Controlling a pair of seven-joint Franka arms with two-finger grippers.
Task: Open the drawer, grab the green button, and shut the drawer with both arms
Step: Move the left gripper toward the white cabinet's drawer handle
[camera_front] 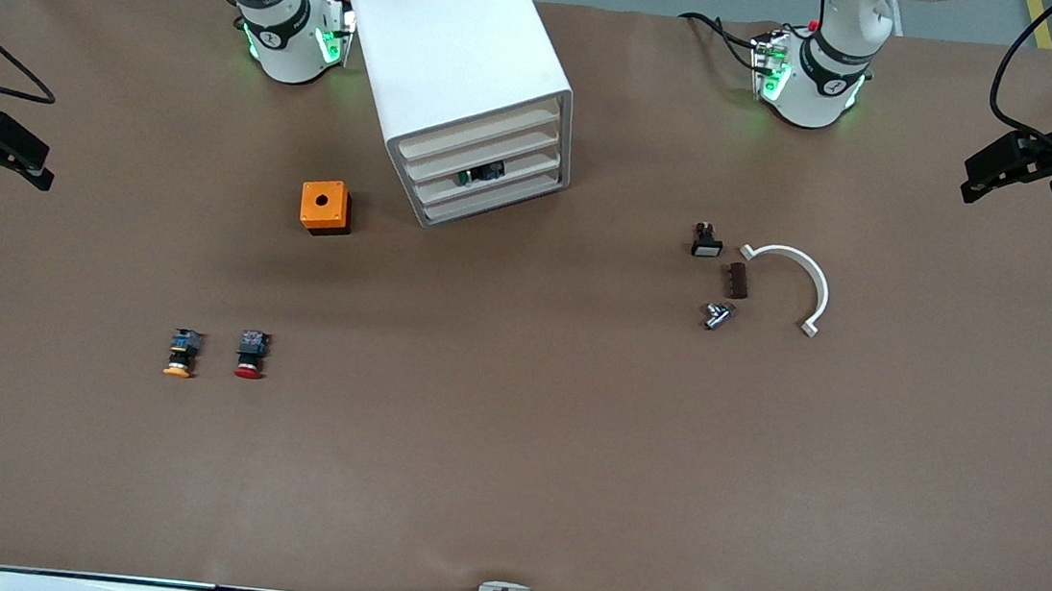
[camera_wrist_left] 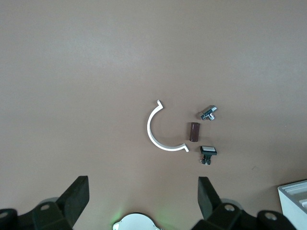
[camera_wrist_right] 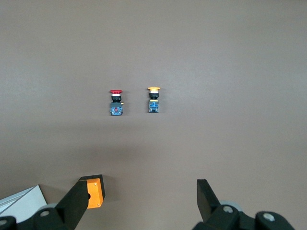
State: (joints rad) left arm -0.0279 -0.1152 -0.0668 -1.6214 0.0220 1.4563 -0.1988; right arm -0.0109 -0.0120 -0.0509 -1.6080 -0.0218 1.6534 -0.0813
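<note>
Waiting high at the table ends, left gripper (camera_front: 971, 189) and right gripper (camera_front: 3, 158) hung jaws apart; drawer (camera_front: 491, 176) needed a square pull.

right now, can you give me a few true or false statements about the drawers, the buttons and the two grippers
1. All four drawers of the white cabinet are shut. True.
2. The left gripper is shut on a button. False: it is open and holds nothing, up over the left arm's end of the table.
3. The red-capped button lies beside the orange-capped button. True.
4. The orange box sits on top of the cabinet. False: it stands on the table beside the cabinet.
5. The right gripper is gripping a drawer front. False: it is open, over the right arm's end of the table, apart from the cabinet.
</note>
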